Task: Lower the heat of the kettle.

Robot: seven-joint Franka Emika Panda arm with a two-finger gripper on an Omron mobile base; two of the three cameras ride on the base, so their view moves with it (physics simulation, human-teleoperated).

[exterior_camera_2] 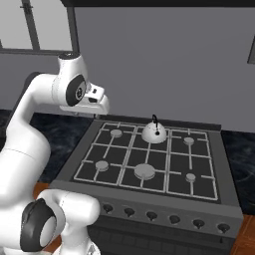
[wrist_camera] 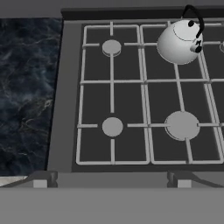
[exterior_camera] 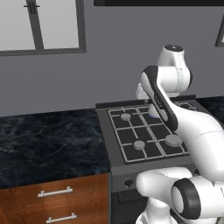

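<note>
Kettle [exterior_camera_2: 154,133] upright on rear centre burner of stove [exterior_camera_2: 227,185].

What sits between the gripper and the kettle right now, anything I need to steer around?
Nothing visible does. The kettle sits on the back middle grate of the stove; from the gripper, low in the hand view, only bare grates and flat burner caps lie between.

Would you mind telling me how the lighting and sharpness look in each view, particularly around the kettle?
Right base view: flat, even light, the kettle slightly soft, with no clear shadow on the stove grate. Hand view: the kettle shows smooth shading, brighter on its upper side, without harsh glare; the marbled counter looks a little blurred. Left base view: the arm covers the kettle; edges are soft and pixelated.
</note>
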